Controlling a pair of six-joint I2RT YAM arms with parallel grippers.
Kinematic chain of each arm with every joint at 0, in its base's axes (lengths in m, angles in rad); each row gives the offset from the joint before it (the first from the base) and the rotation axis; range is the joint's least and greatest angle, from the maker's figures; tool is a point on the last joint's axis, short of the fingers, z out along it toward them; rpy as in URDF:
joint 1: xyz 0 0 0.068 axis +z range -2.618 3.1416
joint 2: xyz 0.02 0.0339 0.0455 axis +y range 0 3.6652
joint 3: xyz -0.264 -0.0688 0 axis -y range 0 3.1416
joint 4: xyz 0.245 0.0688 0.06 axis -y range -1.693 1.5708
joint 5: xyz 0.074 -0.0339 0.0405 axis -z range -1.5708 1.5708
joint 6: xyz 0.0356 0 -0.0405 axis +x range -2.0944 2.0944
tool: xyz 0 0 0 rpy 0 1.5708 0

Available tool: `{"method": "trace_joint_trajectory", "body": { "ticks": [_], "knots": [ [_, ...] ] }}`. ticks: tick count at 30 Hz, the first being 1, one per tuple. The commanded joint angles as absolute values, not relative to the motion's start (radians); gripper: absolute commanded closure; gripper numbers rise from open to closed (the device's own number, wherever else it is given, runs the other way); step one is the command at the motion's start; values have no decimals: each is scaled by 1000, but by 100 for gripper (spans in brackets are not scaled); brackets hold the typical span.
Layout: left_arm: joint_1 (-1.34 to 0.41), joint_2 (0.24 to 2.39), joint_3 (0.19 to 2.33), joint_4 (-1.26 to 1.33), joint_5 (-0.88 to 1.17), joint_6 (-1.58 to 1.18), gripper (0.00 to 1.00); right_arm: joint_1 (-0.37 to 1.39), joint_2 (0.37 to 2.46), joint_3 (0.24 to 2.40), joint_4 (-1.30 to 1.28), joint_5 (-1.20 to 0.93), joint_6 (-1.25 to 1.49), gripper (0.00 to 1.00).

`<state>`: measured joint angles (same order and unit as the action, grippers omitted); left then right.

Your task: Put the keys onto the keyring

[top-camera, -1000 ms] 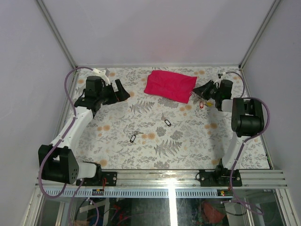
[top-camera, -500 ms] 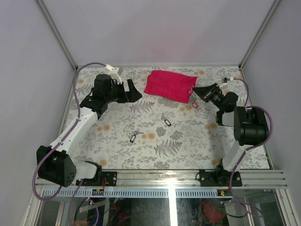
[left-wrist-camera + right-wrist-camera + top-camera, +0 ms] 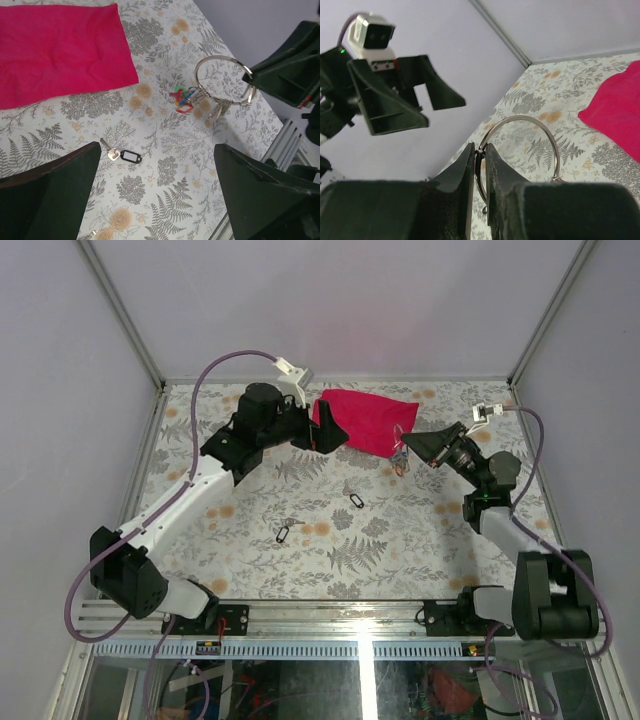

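Note:
The keyring [image 3: 201, 71] is a thin silver ring held in the air, and my right gripper [image 3: 480, 150] is shut on its edge. Keys with red and green tags [image 3: 183, 97] hang from the keyring [image 3: 551, 145]. In the top view my right gripper [image 3: 410, 446] is at the red cloth's right end. My left gripper [image 3: 322, 430] hovers open over the cloth's left end with nothing between its fingers [image 3: 50, 195]. One key with a black tag [image 3: 127, 156] lies on the table; in the top view it is at centre [image 3: 355, 499], with another black-tagged key [image 3: 283, 533] nearer the front.
A red cloth [image 3: 365, 420] lies flat at the back middle of the flower-patterned table [image 3: 400, 550]. Metal frame posts and grey walls close in the back and sides. A rail [image 3: 350, 615] runs along the near edge by the arm bases.
My left arm has swung right from the back left corner to the cloth's left end. My right arm has carried the keyring and its hanging keys up and leftward.

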<state>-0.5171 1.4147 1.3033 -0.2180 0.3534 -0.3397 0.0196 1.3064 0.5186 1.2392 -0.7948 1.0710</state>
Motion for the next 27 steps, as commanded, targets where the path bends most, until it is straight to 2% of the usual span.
{"method": "trace_joint_trajectory", "body": {
  "ticks": [1,6,14,20,27],
  "knots": [
    [-543,1398,1306,-104,297,-206,0,51,1113,583,932,-851,848,100],
    [-555,1302,1150,112,322,-72,0,58,977,656,645,-913,718,100],
    [-615,1154,963,358,539,199,0,110,926,706,582,-1063,754,100],
    [-643,1143,936,416,774,230,9,142,907,776,509,-1129,737,100],
    [-667,1171,945,402,825,259,19,190,912,817,492,-1144,743,100]
  ]
}}
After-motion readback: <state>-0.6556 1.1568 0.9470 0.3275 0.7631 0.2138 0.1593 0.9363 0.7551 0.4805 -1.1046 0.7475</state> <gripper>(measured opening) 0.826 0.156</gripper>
